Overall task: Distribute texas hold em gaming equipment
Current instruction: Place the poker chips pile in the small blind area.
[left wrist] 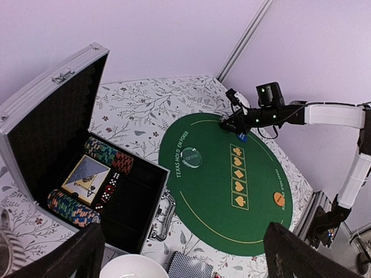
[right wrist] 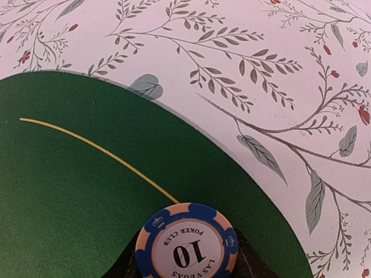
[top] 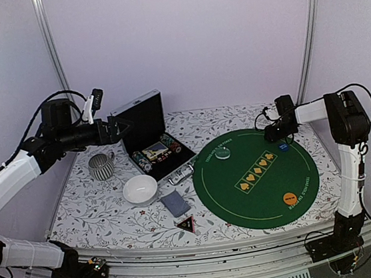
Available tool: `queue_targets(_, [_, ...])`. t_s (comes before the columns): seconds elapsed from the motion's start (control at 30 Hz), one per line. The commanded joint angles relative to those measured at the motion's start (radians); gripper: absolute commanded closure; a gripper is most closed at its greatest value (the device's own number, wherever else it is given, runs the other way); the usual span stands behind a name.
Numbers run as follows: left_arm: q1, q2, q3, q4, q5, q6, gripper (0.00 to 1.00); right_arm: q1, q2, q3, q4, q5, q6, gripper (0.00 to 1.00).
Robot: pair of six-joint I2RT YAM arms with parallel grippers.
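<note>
Blue poker chip point(right wrist: 186, 243) pinched in right end effector point(top: 280, 137), above green mat point(top: 232, 194), left end effector point(top: 124, 127) spread wide

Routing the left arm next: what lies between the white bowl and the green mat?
The grey-blue-backed card deck lies flat between bowl and mat, seen in the top view.

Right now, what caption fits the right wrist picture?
Right pincer grips a blue-and-peach poker chip over the round green felt mat.
</note>
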Motion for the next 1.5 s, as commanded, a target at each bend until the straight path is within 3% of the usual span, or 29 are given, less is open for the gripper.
queue_targets(0.0, [0.024, -0.020, 0.030, -0.024, -0.009, 0.029, 0.02, -0.002, 0.036, 0.018, -0.042, 0.020, -0.006, 0.71])
queue_targets(0.87, [0.055, -0.004, 0.094, -0.054, -0.010, 0.056, 0.02, -0.005, 0.036, 0.019, -0.052, 0.039, -0.010, 0.65])
queue_targets(1.47, [0.068, -0.031, 0.144, -0.092, -0.033, 0.072, 0.02, -0.013, 0.027, 0.005, -0.069, 0.014, 0.008, 0.55])
